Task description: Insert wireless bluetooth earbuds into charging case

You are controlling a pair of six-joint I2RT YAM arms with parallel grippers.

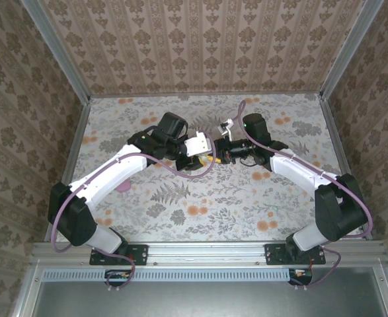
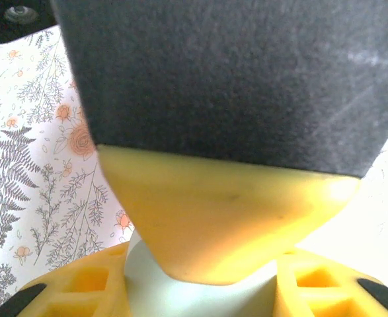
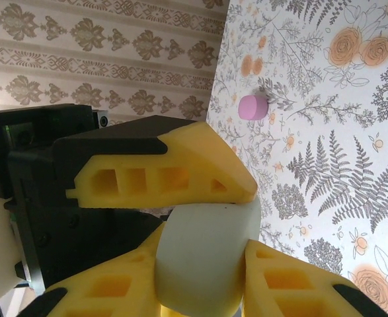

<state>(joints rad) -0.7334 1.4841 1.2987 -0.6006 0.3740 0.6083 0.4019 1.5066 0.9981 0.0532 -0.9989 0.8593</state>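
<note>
The white rounded plastic charging case is above the middle of the tabletop, clamped by the left gripper and the right gripper together. This seems a hand-over; next, one side must let go.

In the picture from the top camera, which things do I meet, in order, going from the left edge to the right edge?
Black shoulder of the left arm → small pink round object on the table → left gripper → right gripper → black shoulder of the right arm.
</note>
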